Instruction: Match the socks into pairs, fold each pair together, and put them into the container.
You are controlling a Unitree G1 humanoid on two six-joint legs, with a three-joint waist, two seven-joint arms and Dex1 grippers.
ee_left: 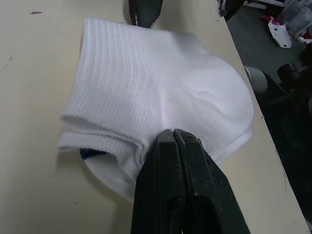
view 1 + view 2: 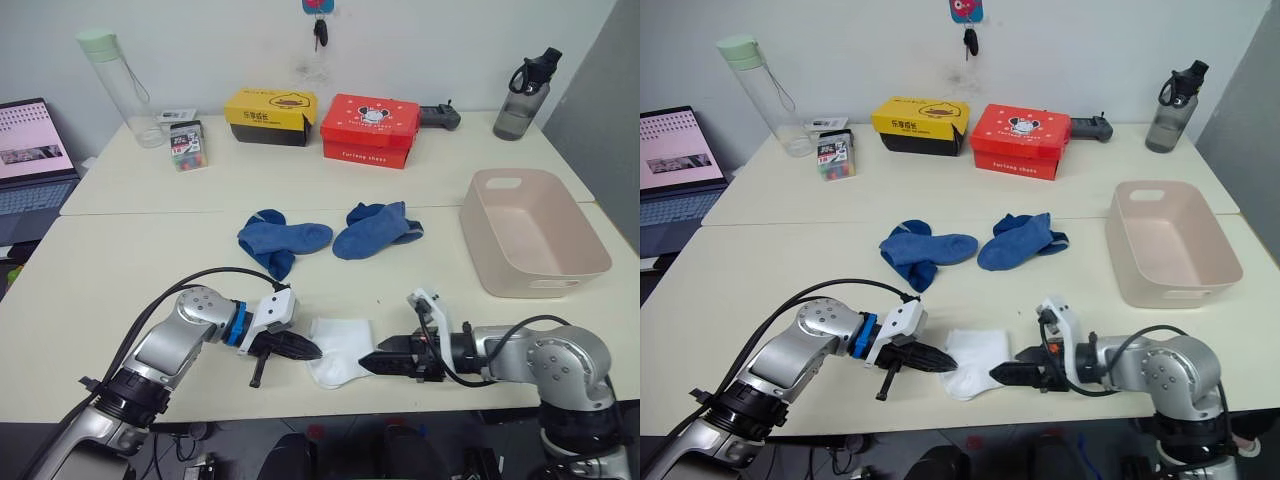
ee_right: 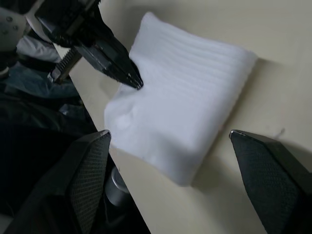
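The folded white socks [image 2: 338, 362] at the table's near edge are flanked: closed left gripper [image 2: 307, 350] touching, spread right gripper [image 2: 372, 362] beside.

- A yellow-and-black box [image 2: 270, 116] and a red box [image 2: 369, 130] are set side by side at the table's far edge.
- A clear bottle with a green cap [image 2: 120, 85] is stood upright at far left, near a laptop [image 2: 30, 160].
- A dark bottle [image 2: 525, 97] is placed far right.
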